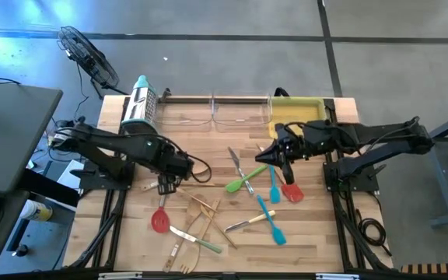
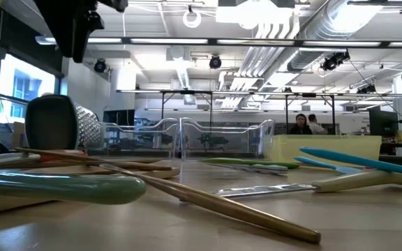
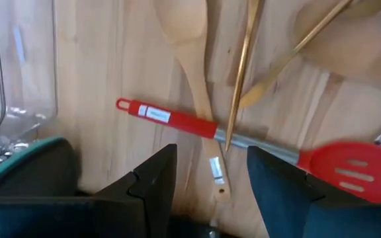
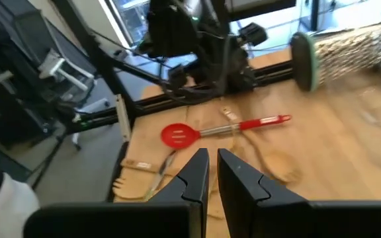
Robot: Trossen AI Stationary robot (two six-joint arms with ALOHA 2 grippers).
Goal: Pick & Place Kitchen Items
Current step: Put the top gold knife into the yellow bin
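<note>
Several slim utensils lie flat on the wooden table. A red slotted spatula (image 1: 160, 218) lies at the left, and it also shows in the left wrist view (image 3: 177, 121). My left gripper (image 3: 210, 188) hovers open well above its handle, one finger on either side, touching nothing. A pale wooden spoon (image 3: 194, 53) crosses under the red handle. My right gripper (image 1: 281, 162) is shut and empty, raised over a green spatula (image 1: 239, 184), a blue spatula (image 1: 274, 187) and a second red spatula (image 1: 292, 192).
A steel box grater (image 1: 140, 105) lies at the far left. Two clear trays (image 1: 212, 113) and a yellow tray (image 1: 298, 109) line the far edge. Wooden forks and spoons (image 1: 202, 210), a knife (image 1: 234, 162) and another blue spatula (image 1: 271, 221) are scattered mid-table. People sit far behind (image 2: 302, 124).
</note>
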